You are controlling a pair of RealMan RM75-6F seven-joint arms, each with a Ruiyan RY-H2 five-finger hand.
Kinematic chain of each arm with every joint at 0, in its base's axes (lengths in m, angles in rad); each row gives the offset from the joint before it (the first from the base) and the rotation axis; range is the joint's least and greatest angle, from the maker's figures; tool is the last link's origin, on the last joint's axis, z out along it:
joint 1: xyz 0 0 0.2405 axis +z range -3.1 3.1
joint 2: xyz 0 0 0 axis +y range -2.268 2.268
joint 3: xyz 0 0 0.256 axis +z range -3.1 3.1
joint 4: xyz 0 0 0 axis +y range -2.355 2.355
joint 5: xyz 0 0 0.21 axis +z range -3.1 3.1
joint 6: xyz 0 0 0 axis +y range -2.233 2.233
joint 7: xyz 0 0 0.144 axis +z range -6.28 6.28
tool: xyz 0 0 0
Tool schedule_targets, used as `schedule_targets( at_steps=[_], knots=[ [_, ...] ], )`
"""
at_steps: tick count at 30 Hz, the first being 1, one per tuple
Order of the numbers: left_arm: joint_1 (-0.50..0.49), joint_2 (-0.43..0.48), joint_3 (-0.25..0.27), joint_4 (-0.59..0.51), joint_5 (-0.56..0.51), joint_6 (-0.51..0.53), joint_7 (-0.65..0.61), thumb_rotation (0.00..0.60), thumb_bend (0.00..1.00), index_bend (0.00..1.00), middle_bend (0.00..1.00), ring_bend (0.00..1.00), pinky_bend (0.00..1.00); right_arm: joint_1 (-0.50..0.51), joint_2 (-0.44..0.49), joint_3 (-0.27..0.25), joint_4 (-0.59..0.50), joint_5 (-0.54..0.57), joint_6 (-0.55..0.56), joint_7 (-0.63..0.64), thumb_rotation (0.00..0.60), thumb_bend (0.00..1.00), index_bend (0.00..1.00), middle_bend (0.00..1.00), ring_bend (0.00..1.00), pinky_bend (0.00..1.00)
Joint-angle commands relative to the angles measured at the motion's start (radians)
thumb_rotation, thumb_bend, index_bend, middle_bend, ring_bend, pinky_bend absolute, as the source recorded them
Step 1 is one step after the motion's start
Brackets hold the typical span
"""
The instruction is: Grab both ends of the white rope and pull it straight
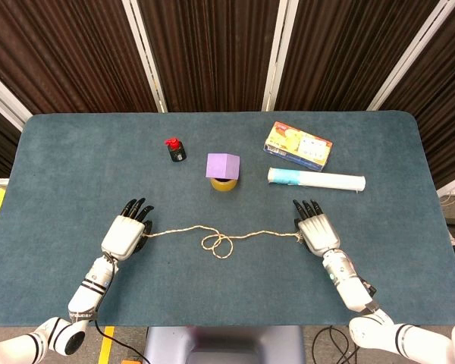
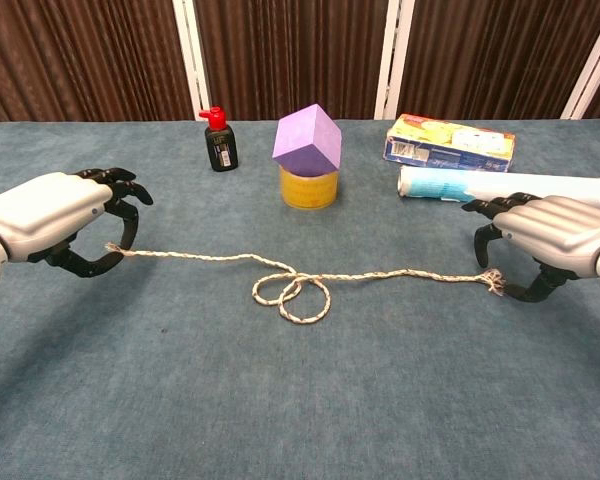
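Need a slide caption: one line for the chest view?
Left hand pinches one end of the white rope; right hand closes at the frayed end, loops still mid-rope.

A blue-grey table (image 1: 76, 152) carries everything. Lying on it: a white rope (image 1: 220, 240) across the near middle with a double loop at its centre, a small black bottle (image 1: 176, 150) with a red cap, a yellow tape roll (image 1: 224, 183) under a purple cube (image 1: 223, 164), a yellow box (image 1: 297, 145), and a white tube (image 1: 316, 180) just in front of the box
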Motion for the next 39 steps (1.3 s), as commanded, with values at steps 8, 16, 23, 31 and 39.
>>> schedule_targets(
  at_steps=[8, 16, 23, 31, 39],
  knots=[
    [-0.003, -0.008, -0.001, 0.01, -0.004, -0.006, 0.001, 0.6, 0.46, 0.64, 0.17, 0.03, 0.12, 0.019, -0.02, -0.012, 0.024, 0.008, -0.004, 0.027, 0.6, 0.43, 0.54, 0.0, 0.0, 0.0],
    [-0.005, -0.011, 0.0, 0.021, -0.006, -0.012, -0.003, 0.6, 0.46, 0.64, 0.17, 0.03, 0.12, 0.026, -0.027, -0.021, 0.038, 0.024, -0.002, 0.027, 0.6, 0.43, 0.62, 0.04, 0.0, 0.0],
    [-0.005, -0.009, -0.001, 0.023, -0.006, -0.01, -0.007, 0.6, 0.46, 0.64, 0.17, 0.03, 0.12, 0.033, -0.033, -0.03, 0.045, 0.036, -0.005, 0.019, 0.6, 0.47, 0.66, 0.06, 0.0, 0.0],
    [-0.002, -0.001, 0.0, 0.02, -0.005, -0.006, -0.013, 0.6, 0.49, 0.63, 0.17, 0.03, 0.12, 0.037, -0.04, -0.033, 0.046, 0.037, 0.005, 0.03, 0.6, 0.6, 0.74, 0.09, 0.0, 0.0],
    [0.005, 0.015, 0.002, 0.005, 0.004, 0.014, -0.014, 0.6, 0.49, 0.63, 0.17, 0.03, 0.12, 0.019, 0.019, -0.026, -0.015, 0.021, 0.048, 0.086, 0.6, 0.6, 0.77, 0.1, 0.0, 0.0]
  ],
)
